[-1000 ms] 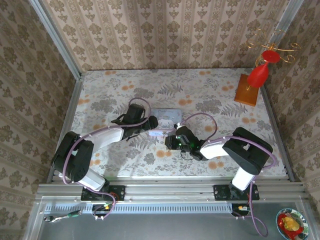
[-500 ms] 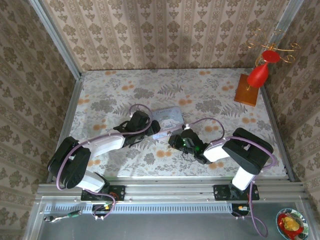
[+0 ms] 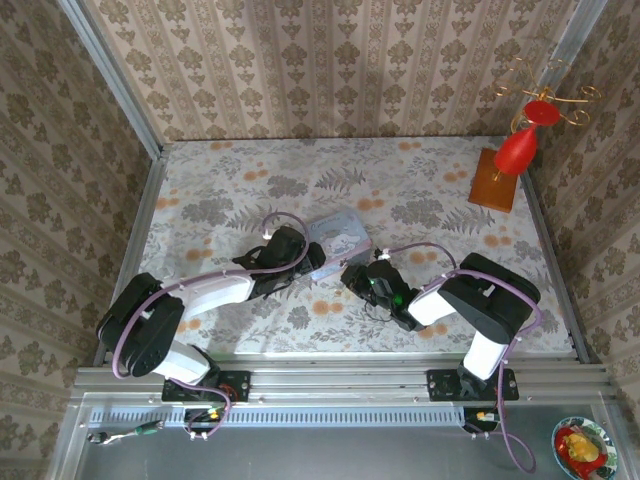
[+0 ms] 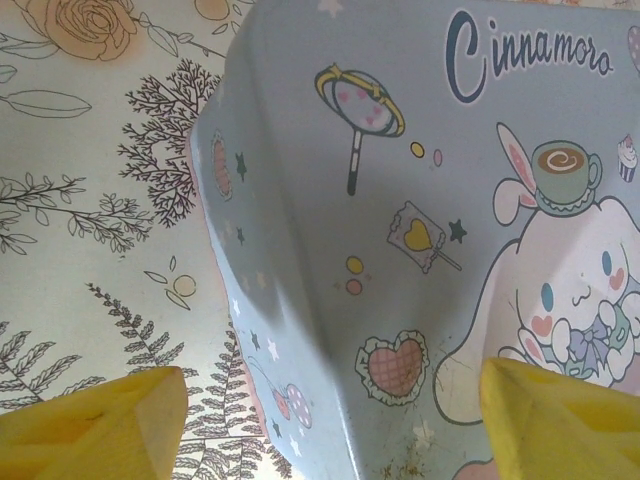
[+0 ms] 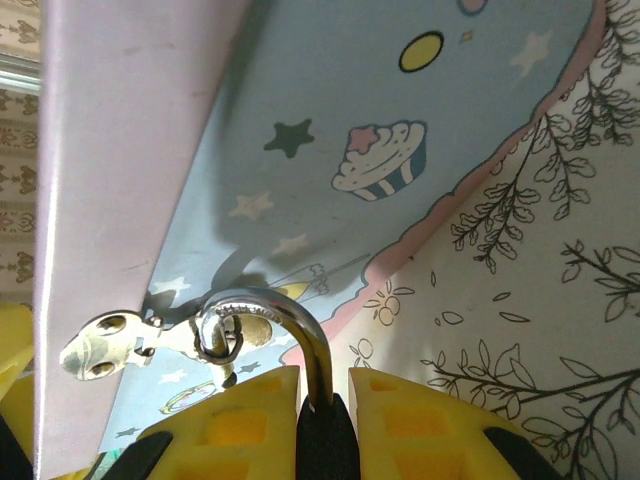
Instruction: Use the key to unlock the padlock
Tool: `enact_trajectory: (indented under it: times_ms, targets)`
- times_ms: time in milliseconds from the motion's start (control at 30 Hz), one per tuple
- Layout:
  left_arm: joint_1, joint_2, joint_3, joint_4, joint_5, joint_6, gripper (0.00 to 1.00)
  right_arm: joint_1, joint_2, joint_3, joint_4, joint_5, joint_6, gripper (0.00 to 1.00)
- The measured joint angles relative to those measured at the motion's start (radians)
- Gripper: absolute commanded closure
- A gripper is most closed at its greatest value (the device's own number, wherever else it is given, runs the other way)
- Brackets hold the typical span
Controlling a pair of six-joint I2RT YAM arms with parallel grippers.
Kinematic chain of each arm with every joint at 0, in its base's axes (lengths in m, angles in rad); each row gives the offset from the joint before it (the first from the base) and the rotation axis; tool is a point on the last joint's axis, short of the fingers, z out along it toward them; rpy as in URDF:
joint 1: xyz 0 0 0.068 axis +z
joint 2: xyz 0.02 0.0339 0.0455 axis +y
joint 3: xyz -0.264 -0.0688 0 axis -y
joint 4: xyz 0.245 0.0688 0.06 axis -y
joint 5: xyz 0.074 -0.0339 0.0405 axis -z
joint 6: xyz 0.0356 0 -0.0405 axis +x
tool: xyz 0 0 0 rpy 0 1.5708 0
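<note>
- Floral tabletop (image 3: 220,180). Both arms reach in to the middle and meet at a pale-blue cartoon tin (image 3: 340,236) lying skewed.
- L fingers (image 4: 95,430): yellow, spread wide, nothing in them. One sits over the tabletop just left of the tin's corner, the other over the lid by the bunny print. The tin's near corner lies btwn them. Can't tell if either touches it.
- R fingers (image 5: 235,430): yellow, nearly closed, pinching the padlock (image 5: 321,430) by its black body, which fills the slim gap btwn them.
- The padlock's at the tin's edge, on the R arm's side. Its silver shackle (image 5: 290,310) arches up out of the body and hooks thru a small ring (image 5: 222,347) on the tin's whitish latch (image 5: 100,352). One shackle leg runs down into the body; the other end is behind the ring, can't make it out.
- From above, the R fingers sit tight to the tin's near-right side, the L ones at its near-left.
- Far R corner: red ornament (image 3: 520,148) on a wood block (image 3: 493,187), well apart from the rest.
</note>
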Motion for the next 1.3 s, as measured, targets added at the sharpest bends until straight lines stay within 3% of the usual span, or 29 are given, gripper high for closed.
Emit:
enact_trajectory:
  times_ms: [633, 833, 1033, 1300]
  targets:
    - [-0.007, 0.032, 0.029, 0.003, -0.011, -0.007, 0.24, -0.043, -0.059, 0.01, -0.055, 0.019, 0.028, 0.92]
    - [-0.002, 0.044, 0.047, -0.008, -0.014, -0.002, 0.24, -0.082, -0.129, 0.01, -0.145, 0.011, -0.007, 0.92]
    - [0.037, 0.092, 0.119, -0.047, 0.008, 0.076, 0.21, -0.126, -0.272, 0.012, -0.341, 0.003, -0.12, 0.91]
    - [0.098, 0.078, 0.191, -0.204, -0.028, 0.282, 0.13, -0.211, -0.47, 0.101, -0.738, -0.043, -0.392, 0.9]
